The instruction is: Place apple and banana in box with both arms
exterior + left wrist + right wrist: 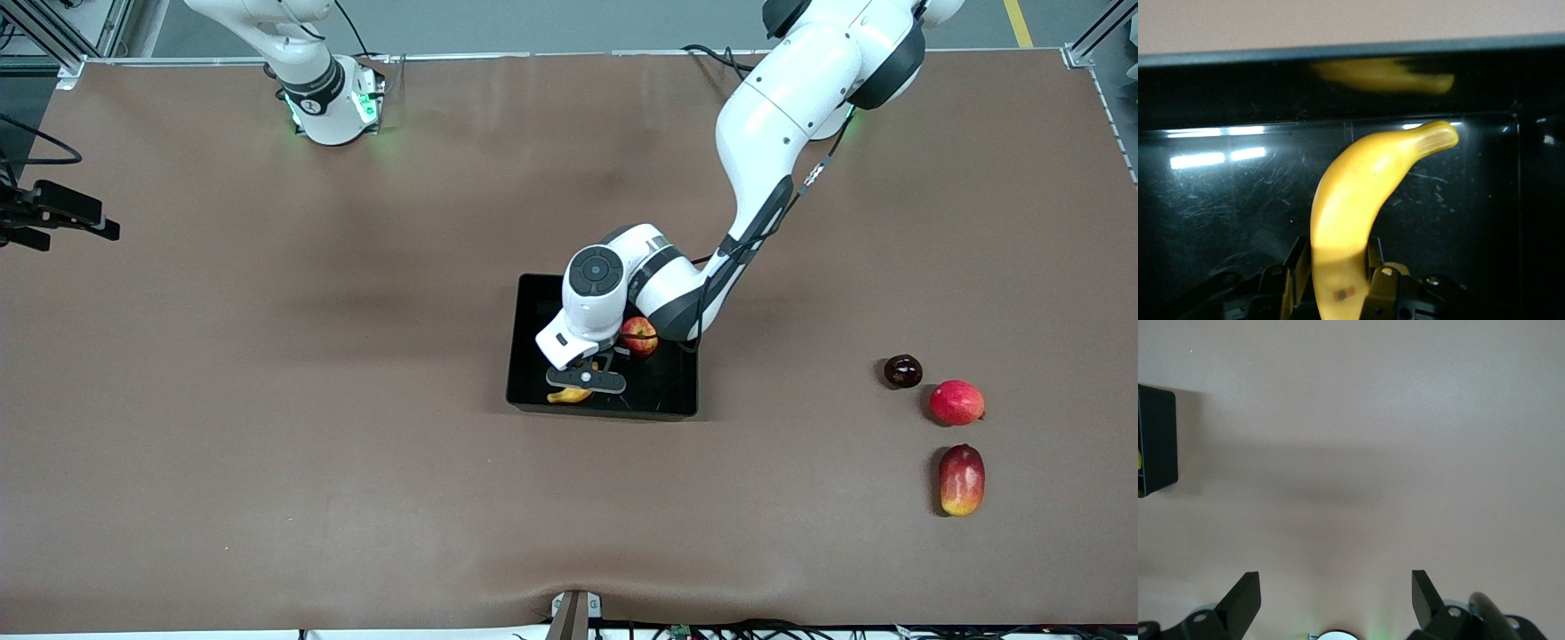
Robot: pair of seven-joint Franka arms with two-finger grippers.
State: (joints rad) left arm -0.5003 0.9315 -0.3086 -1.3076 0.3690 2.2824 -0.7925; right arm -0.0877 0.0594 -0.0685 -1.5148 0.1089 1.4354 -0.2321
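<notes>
The black box point(662, 391) lies mid-table. The red apple point(638, 336) sits in it, on the side toward the left arm's end. My left gripper point(587, 380) is low inside the box and opening around the yellow banana point(569, 396). In the left wrist view the banana point(1365, 193) runs out from between the fingers of the left gripper point(1338, 287), just over the box's glossy floor point(1218, 200), its tip near the wall. My right gripper point(1336, 587) is open and empty above bare table; its wrist view shows a corner of the box point(1157, 440).
Three other fruits lie toward the left arm's end: a dark round fruit point(902, 371), a red-pink round fruit point(957, 402) and a red-and-yellow mango-like fruit point(962, 480). A black device point(53, 213) juts in at the right arm's end.
</notes>
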